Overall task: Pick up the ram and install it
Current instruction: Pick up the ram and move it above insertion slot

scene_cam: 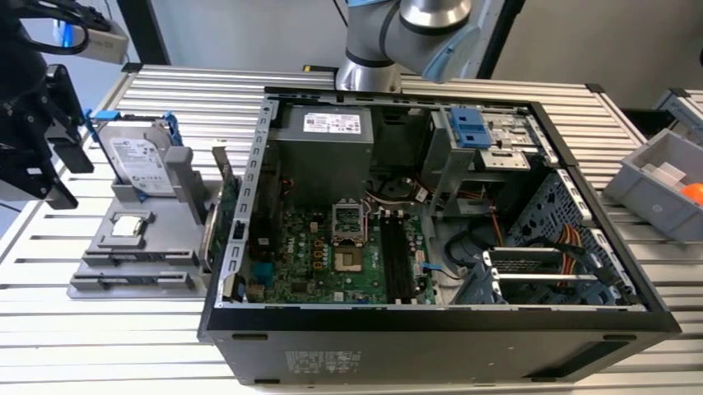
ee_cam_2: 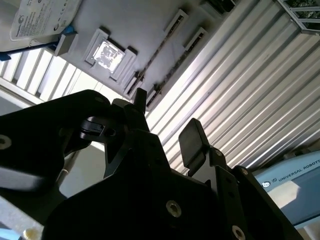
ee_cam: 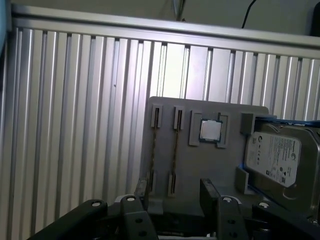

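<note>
- My gripper (scene_cam: 58, 169) hangs at the exterior view's left, partly cut off by the frame. In both wrist views (ee_cam_2: 166, 117) (ee_cam: 175, 192) its fingers stand well apart, with nothing between them.
- Just beside it lies the grey holder (scene_cam: 99, 284), with the hard drive (scene_cam: 143, 160) upright and the processor chip (scene_cam: 130, 226) flat.
- The ram (ee_cam: 175, 150) stands on edge in the holder's slots (only a thin edge shows; its chips are hidden).
- The open computer case (scene_cam: 439, 321) sits mid-table. I cannot tell what its dark memory slots (scene_cam: 401, 259) hold.
- A grey bin (scene_cam: 654, 193) is cropped at the right.
</note>
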`<act>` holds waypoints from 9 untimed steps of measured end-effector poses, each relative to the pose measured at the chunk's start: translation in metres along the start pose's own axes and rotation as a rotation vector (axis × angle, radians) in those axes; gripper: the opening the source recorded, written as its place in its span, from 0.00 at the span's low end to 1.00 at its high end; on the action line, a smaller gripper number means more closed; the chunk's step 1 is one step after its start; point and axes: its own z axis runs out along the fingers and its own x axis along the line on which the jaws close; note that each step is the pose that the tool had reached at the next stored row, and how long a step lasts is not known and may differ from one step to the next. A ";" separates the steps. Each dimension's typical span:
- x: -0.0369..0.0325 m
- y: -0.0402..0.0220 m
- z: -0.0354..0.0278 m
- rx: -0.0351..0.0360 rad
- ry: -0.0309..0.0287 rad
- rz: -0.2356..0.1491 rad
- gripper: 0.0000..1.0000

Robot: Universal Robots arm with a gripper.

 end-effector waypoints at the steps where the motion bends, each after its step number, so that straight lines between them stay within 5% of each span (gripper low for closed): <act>1: 0.0000 0.0000 0.0009 -0.0001 0.0000 0.000 1.00; 9: 0.0002 -0.0001 0.0076 -0.0005 0.0000 0.000 1.00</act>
